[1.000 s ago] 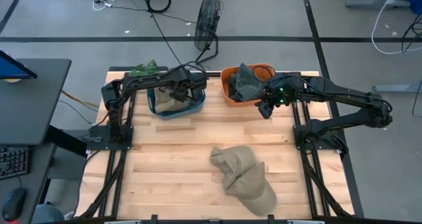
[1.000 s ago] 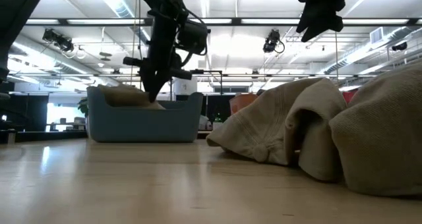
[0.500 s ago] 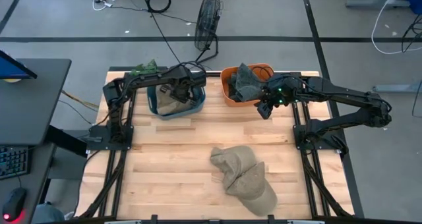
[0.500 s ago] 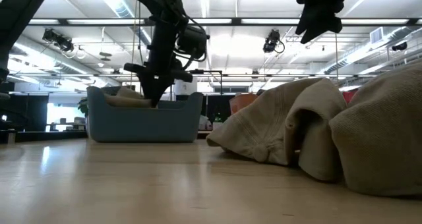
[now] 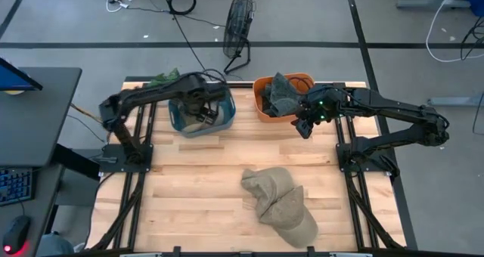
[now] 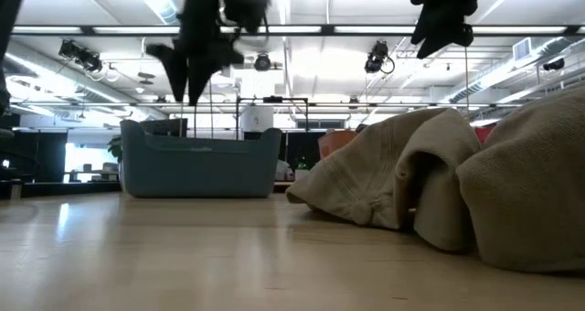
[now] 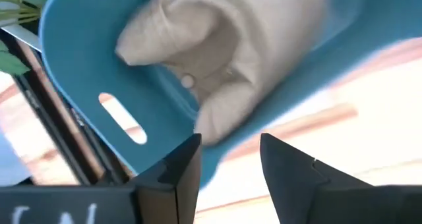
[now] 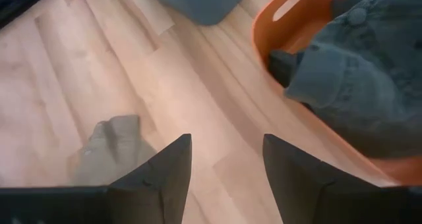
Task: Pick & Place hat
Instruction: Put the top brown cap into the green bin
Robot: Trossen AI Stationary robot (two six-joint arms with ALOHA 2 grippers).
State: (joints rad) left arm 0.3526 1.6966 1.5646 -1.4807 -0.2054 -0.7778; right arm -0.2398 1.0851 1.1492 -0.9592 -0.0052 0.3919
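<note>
A tan hat (image 7: 224,46) lies in the blue bin (image 7: 86,72) at the table's far left (image 5: 224,119). My left gripper (image 7: 229,141) hangs open above that bin (image 6: 187,78) with nothing between its fingers. A second tan hat (image 5: 280,204) lies crumpled on the table near the front edge and fills the right of the low view (image 6: 439,183). A dark grey-green hat (image 5: 283,94) sits in the orange bin (image 5: 261,109). My right gripper (image 5: 302,127) hovers open just right of the orange bin, high above the table (image 6: 437,37).
A green leafy thing (image 5: 162,79) lies at the table's far left corner behind the blue bin. A fan (image 5: 238,23) stands on the floor beyond the far edge. Bare wood lies between the bins and the tan hat on the table (image 8: 112,145).
My left gripper has let go of the tan hat, risen clear of the blue bin and drifted slightly toward the table's left edge. The hat, which stood above the bin's rim in the low view, has dropped inside and no longer shows there.
</note>
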